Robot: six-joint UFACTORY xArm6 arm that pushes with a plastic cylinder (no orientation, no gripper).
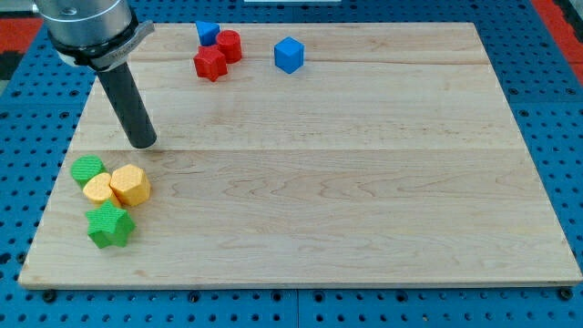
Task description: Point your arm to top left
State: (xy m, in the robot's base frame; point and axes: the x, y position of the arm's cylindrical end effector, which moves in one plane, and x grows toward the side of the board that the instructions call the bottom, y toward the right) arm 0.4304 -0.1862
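My tip [143,143] down on wooden board [364,200], left side, roughly mid-depth. No jaws on this rig, just plain dark rod, so nothing clenched or grasped.

Closest stuff: yellow block just nearer than tip, not touching. Next to it green cylinder and yellow cylinder [130,185], bunched together. Green star [110,225] nearest, at cluster's near end.

Far edge: blue triangle-ish block [208,33], red cylinder [229,46], red star [210,63] huddled up. Blue cube [289,54] just right of them, on its own. Far-left corner of board sits under arm body.
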